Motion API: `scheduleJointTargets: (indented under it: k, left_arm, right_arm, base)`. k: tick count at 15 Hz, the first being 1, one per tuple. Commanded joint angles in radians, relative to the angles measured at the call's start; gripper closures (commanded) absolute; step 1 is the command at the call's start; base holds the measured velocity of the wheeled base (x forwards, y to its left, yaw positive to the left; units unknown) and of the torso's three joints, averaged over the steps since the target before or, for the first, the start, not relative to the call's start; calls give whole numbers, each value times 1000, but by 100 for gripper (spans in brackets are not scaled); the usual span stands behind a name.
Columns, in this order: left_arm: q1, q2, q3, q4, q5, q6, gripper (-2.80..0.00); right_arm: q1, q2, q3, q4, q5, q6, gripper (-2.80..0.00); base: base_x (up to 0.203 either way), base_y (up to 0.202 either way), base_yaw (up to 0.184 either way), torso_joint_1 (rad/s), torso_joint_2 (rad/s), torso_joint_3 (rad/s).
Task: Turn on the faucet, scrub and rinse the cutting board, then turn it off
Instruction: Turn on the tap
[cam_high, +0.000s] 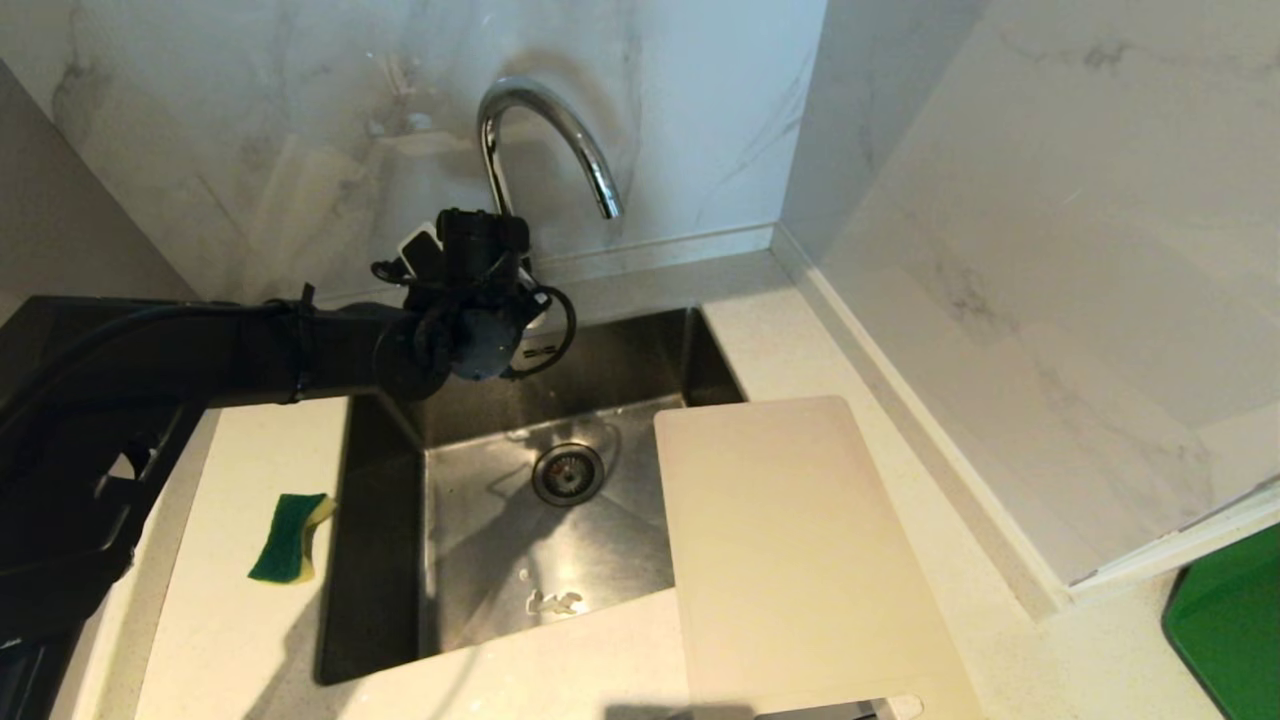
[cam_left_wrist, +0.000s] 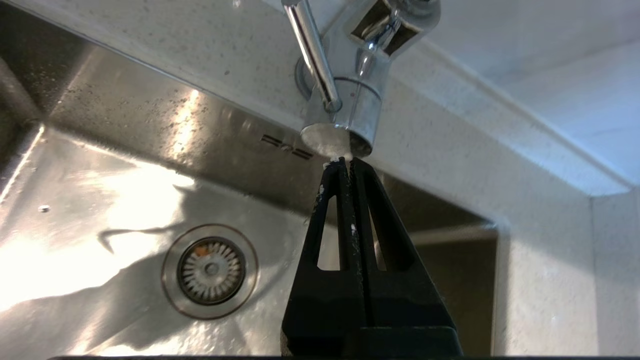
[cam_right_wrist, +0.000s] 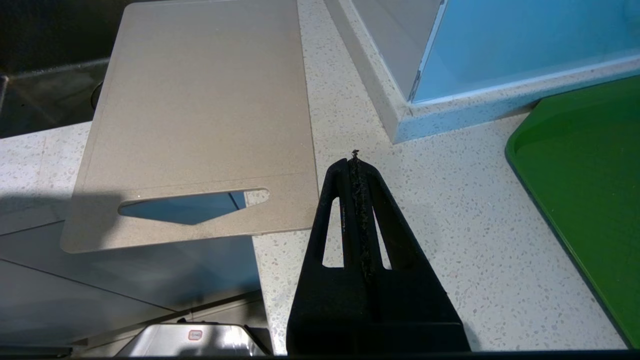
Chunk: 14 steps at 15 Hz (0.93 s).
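The faucet (cam_high: 545, 140) stands at the back of the sink (cam_high: 470, 560), tall and shiny, with its bent spout hanging over the basin. We have our left gripper (cam_left_wrist: 345, 161) up at its base, and the jaws are pressed tight together — nothing is between them. In the left wrist view the closed tips sit right at the end of the round chrome body, so close that they seem to touch it. The thin lever (cam_left_wrist: 312, 52) sticks out just beside that body. No water runs from the spout.

The cutting board (cam_high: 800, 560) lies flat on the right of the sink. Its far left part hangs over the basin, and the rest sits on the counter (cam_high: 1050, 660). Its slot handle (cam_right_wrist: 192, 205) is at the near end, past the counter's edge.

Our right gripper (cam_right_wrist: 356, 156) hangs over the counter near that end of the board — its jaws are shut too, and empty.

A green and yellow sponge (cam_high: 292, 538) lies on the counter to the left of the sink. A green tray (cam_right_wrist: 585, 190) sits far to the right.
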Motion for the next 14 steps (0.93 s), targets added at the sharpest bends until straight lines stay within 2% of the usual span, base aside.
scheduleJointTargets:
  k: [1, 3, 8, 14]
  left_arm:
    - [-1, 21, 1, -26, 21, -7, 0]
    - [-2, 27, 1, -35, 42, -2, 0]
    - [-12, 28, 1, -36, 37, 5, 0]
    - [-12, 38, 1, -38, 61, 70, 0]
  right_arm:
    - [0, 0, 0, 0, 0, 0, 0]
    - [0, -2, 0, 0, 0, 0, 0]
    - [0, -2, 0, 0, 0, 0, 0]
    - [0, -1, 0, 0, 0, 0, 0]
  base:
    - [0, 0, 0, 0, 0, 0]
    - [0, 0, 0, 0, 0, 0]
    - [0, 0, 0, 0, 0, 0]
    - [0, 0, 0, 0, 0, 0]
